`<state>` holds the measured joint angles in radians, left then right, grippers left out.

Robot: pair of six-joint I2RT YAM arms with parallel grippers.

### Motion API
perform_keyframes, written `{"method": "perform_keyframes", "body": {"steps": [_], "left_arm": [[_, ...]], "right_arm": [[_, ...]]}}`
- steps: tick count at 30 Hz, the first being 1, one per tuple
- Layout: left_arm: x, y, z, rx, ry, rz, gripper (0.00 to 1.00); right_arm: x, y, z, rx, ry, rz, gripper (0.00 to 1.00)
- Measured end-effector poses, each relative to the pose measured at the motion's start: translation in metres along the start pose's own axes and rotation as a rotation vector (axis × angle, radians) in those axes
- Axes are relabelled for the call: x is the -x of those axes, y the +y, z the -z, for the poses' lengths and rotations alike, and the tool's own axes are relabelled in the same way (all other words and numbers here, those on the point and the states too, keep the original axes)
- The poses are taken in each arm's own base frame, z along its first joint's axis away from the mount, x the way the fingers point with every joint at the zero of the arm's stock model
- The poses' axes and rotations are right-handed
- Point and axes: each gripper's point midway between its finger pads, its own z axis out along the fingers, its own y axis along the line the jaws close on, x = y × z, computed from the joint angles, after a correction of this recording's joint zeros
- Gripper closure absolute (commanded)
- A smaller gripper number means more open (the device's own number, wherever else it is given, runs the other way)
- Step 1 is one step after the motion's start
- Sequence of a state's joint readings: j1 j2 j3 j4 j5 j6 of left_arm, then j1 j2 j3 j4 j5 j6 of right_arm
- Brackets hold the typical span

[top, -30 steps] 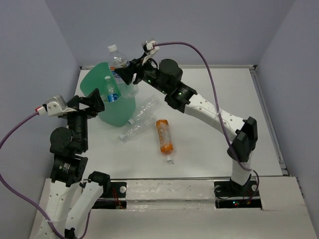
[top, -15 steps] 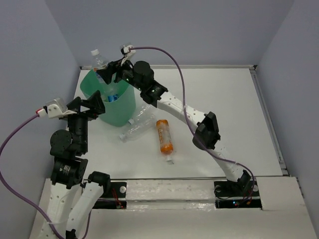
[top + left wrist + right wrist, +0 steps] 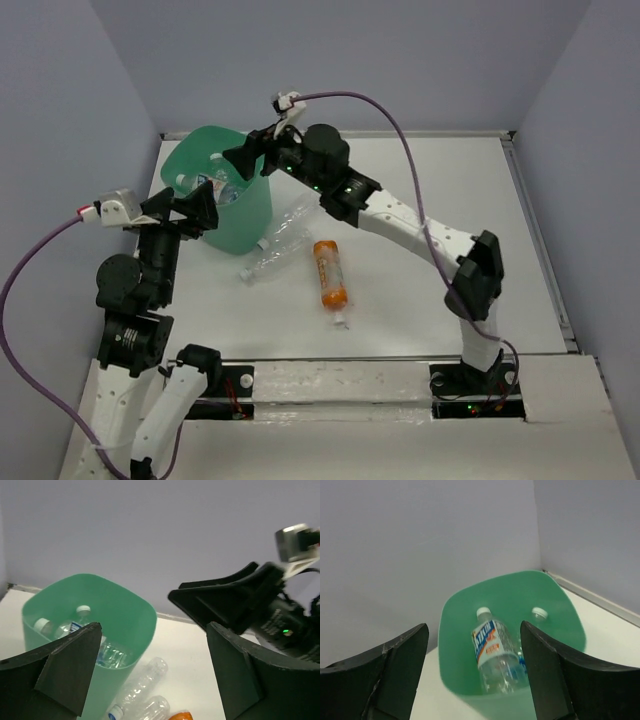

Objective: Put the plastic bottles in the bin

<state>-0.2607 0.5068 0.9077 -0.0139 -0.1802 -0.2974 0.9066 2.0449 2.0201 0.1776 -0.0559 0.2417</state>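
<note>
The mint-green bin stands at the table's far left; it also shows in the left wrist view and the right wrist view. Inside lie a labelled clear bottle and another capped bottle. Two clear bottles and an orange bottle lie on the table right of the bin. My right gripper is open and empty above the bin's rim. My left gripper is open and empty at the bin's near left side.
White table with a raised rim at the right. Grey walls close behind and on both sides. The right arm stretches diagonally over the table's middle.
The right gripper carried a clear bottle over the bin and let go; the bottle now lies in the bin. The gripper has drawn back slightly to the right.
</note>
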Motion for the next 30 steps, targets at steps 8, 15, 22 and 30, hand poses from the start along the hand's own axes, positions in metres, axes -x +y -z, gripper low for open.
{"method": "perform_keyframes", "body": {"steps": [8,15,22,30], "left_arm": [[-0.092,-0.024,-0.014,-0.165,0.351,-0.018,0.07],[-0.193,-0.024,0.007,-0.169,0.673,-0.032,0.04],[-0.244,-0.047,0.029,-0.179,0.81,-0.143,0.03],[-0.249,-0.03,0.025,-0.078,0.798,-0.207,0.03]], "right_arm": [[0.02,-0.028,0.151,-0.149,0.018,-0.013,0.21],[-0.136,-0.1,0.212,-0.375,0.432,-0.091,0.04],[-0.238,-0.123,0.243,-0.472,0.741,-0.126,0.05],[-0.289,-0.146,0.23,-0.526,0.841,-0.144,0.22]]}}
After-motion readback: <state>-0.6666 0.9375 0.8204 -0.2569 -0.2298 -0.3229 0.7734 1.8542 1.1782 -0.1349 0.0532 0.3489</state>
